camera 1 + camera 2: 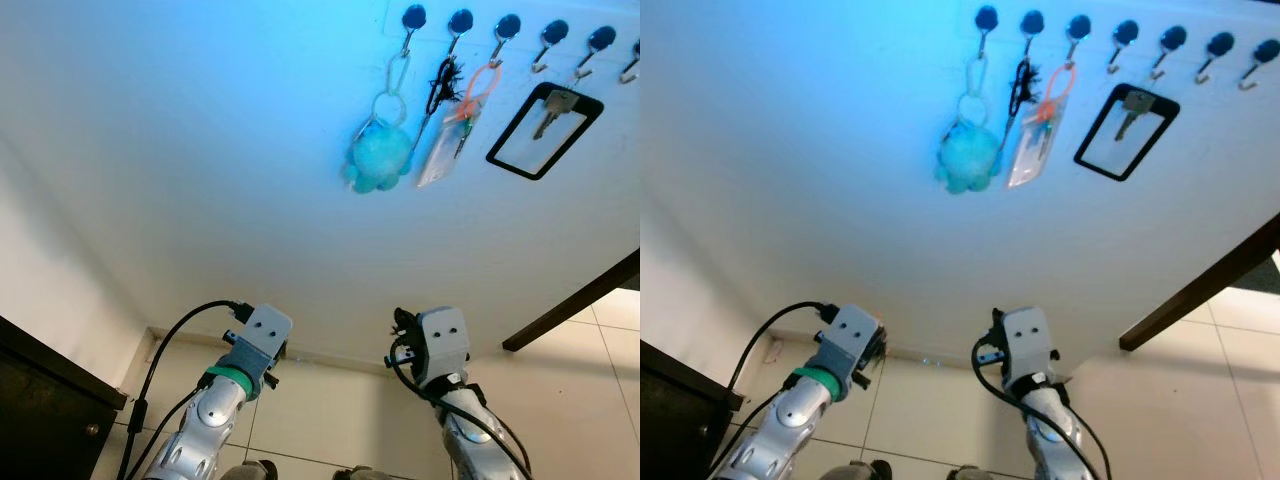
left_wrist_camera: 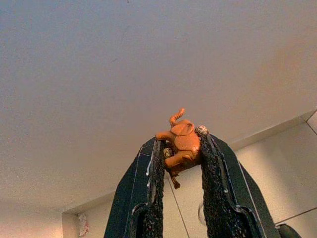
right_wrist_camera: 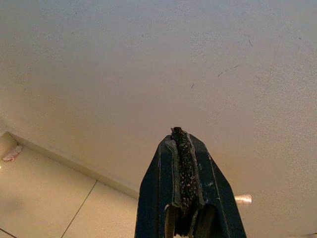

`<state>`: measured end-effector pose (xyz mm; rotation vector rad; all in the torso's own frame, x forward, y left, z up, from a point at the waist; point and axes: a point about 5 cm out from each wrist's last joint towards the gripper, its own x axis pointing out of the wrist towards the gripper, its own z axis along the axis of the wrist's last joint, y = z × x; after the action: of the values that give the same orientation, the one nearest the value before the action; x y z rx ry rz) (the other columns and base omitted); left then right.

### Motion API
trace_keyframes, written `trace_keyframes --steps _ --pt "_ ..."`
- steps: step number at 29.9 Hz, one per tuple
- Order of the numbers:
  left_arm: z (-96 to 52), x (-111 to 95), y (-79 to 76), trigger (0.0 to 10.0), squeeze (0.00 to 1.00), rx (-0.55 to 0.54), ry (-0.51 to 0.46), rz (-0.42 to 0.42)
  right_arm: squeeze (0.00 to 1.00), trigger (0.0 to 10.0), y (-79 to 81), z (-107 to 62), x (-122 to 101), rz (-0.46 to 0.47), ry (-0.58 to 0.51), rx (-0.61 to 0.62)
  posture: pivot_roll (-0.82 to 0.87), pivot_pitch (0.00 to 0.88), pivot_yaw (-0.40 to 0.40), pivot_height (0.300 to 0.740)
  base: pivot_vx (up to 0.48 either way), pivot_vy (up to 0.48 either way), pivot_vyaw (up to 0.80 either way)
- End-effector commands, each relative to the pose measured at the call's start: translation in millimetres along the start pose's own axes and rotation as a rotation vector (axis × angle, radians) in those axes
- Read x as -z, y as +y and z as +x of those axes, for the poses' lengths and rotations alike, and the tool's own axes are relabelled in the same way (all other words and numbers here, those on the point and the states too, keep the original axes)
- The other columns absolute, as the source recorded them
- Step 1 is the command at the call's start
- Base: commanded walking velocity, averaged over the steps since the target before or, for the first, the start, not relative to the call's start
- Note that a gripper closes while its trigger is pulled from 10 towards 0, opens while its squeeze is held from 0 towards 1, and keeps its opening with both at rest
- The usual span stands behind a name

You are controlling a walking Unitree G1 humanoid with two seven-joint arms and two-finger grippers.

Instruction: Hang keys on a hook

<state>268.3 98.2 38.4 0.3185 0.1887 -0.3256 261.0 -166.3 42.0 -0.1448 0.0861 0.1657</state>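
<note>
An orange elephant key charm (image 2: pixel 182 147) sits pinched between the black fingers of my left gripper (image 2: pixel 181 139), which is shut on it and points at the white wall. My right gripper (image 3: pixel 179 135) is shut with nothing in it. Both arms, left (image 1: pixel 215 405) and right (image 1: pixel 455 405), are low, far below a row of dark-headed hooks (image 1: pixel 508 26) high on the wall. A teal plush keyring (image 1: pixel 380 158), a black tassel (image 1: pixel 442 84) and an orange-looped clear card (image 1: pixel 448 150) hang from the three leftmost hooks. A black loop with a key (image 1: pixel 545 128) hangs beneath the fifth. The hook to its right (image 1: pixel 600 40) is bare.
A dark cabinet (image 1: pixel 45 405) stands at the lower left. A dark wooden edge (image 1: pixel 580 300) slants in from the right. Below the wall run a baseboard and pale floor tiles (image 1: pixel 330 420). A black cable (image 1: pixel 165 345) loops off my left arm.
</note>
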Motion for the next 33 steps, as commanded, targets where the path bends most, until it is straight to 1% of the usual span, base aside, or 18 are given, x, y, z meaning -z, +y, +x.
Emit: trace_keyframes --steps 1,6,20,33 --pt "-2.5 6.6 -1.3 10.0 0.0 0.002 0.015 0.013 0.0 10.0 1.2 -2.4 5.6 -0.006 0.018 -0.004 -0.03 0.067 0.045 0.74 0.0 -0.364 0.0" --pt "-2.3 6.1 -1.3 10.0 0.0 0.003 0.01 0.015 0.0 10.0 0.5 -2.5 6.7 -0.006 0.021 -0.002 -0.03 0.066 0.047 0.74 0.0 -0.365 0.0" --pt "0.4 6.2 0.0 10.0 0.0 0.005 0.001 0.011 0.0 10.0 0.0 -0.7 9.5 -0.006 0.016 0.001 -0.03 0.066 0.048 0.74 0.0 -0.48 0.0" --pt "-0.2 6.8 0.1 10.0 0.0 0.006 -0.001 0.008 0.0 10.0 1.2 -2.5 11.9 -0.003 0.017 0.003 -0.03 0.07 0.054 0.74 0.0 -0.48 0.0"
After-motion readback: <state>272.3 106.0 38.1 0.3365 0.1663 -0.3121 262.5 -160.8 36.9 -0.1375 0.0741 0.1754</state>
